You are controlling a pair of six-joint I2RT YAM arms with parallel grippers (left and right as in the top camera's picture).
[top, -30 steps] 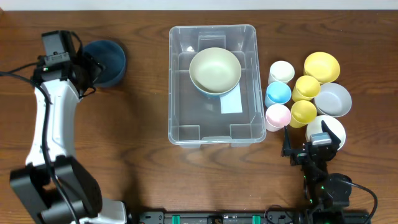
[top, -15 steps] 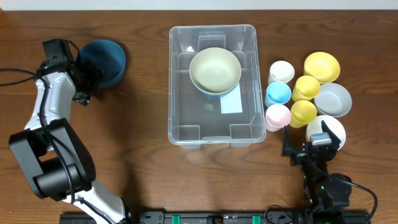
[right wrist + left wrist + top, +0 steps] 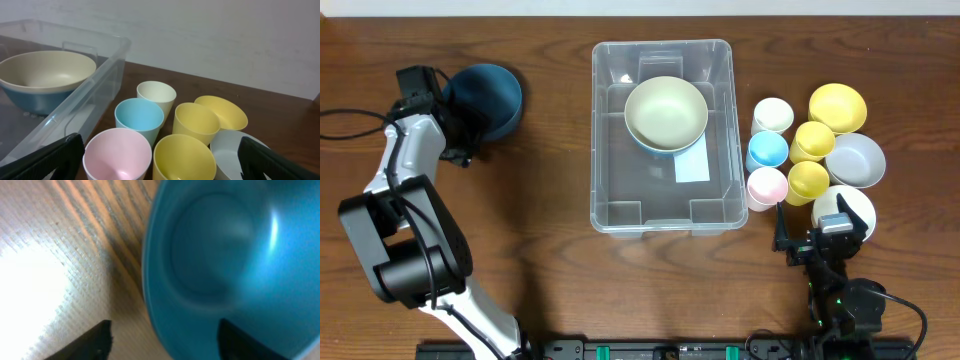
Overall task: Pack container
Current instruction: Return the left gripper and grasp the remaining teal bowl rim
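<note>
The clear container (image 3: 601, 130) stands at mid-table and holds a beige bowl (image 3: 666, 112) nested in a blue one; its wall also shows in the right wrist view (image 3: 102, 75). A dark blue bowl (image 3: 492, 98) sits on the table at the far left. My left gripper (image 3: 458, 128) is open at that bowl's left rim. In the left wrist view the gripper (image 3: 165, 330) has one finger over the table and one over the bowl (image 3: 230, 255). My right gripper (image 3: 817, 240) is open and empty, just in front of the cups (image 3: 160, 160).
To the right of the container stand a white cup (image 3: 773, 115), blue cup (image 3: 767, 151), pink cup (image 3: 767, 186), two yellow cups (image 3: 814, 140), a yellow bowl (image 3: 838, 107), a grey bowl (image 3: 855, 160) and a white bowl (image 3: 850, 205).
My left arm has swung and its gripper has moved in closer to the dark blue bowl's left rim. The right arm has not moved.
</note>
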